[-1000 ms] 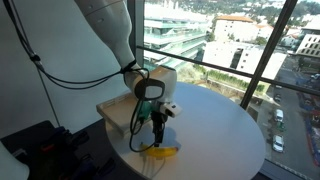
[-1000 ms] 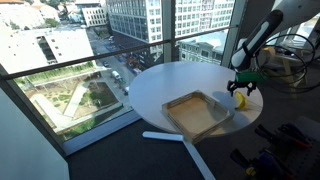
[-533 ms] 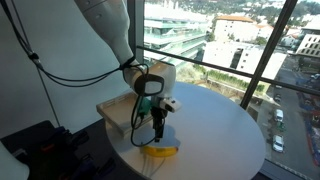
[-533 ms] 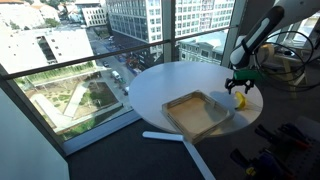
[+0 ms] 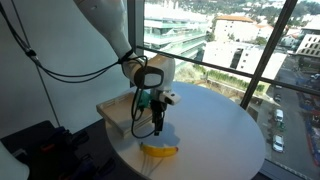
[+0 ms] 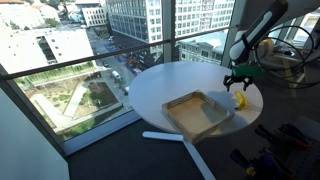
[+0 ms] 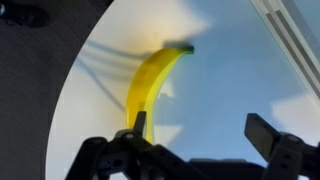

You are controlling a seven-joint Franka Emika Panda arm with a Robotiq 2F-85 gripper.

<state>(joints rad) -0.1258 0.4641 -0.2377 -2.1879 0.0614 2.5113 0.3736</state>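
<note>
Wrist view: the gripper (image 7: pixel 200 135) hangs open above a banana (image 7: pixel 155 80) on the round white table (image 7: pixel 235 70).
In both exterior views the gripper has lifted since a second ago, leaving the banana lying free near the table's edge. The fruit is smooth, yellow and curved, dark at its tip. The black, blocky fingers (image 7: pixel 262 132) stand well apart. A shallow square wooden tray (image 6: pixel 195 112) sits nearby.
</note>
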